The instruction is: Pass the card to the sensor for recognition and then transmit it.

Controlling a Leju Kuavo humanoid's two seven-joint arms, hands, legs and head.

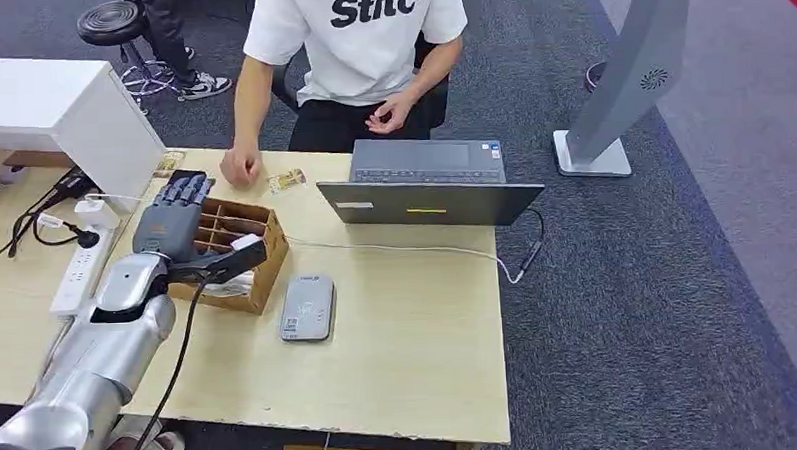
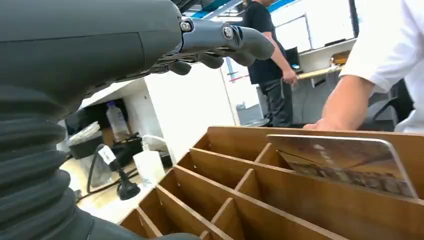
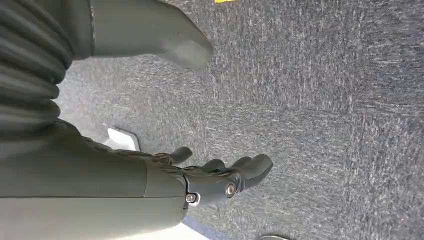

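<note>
A brown wooden divider box [image 1: 237, 253] stands on the table, left of the grey card sensor [image 1: 307, 306]. My left hand [image 1: 174, 218] hovers over the box with its fingers [image 2: 235, 42] stretched out and nothing in it. A card [image 2: 345, 160] stands upright in one compartment of the box [image 2: 260, 195], ahead of the hand and apart from it. Another card [image 1: 286, 180] lies flat on the table beside a person's hand [image 1: 240, 167]. My right hand [image 3: 220, 177] hangs over the carpet, fingers apart, holding nothing.
An open laptop [image 1: 428, 179] sits at the far edge, its cable looping off its right side and back left across the table. A power strip [image 1: 81, 266] and cables lie left of the box, next to a white cabinet [image 1: 60, 112]. A person in a white shirt [image 1: 358, 46] sits across the table.
</note>
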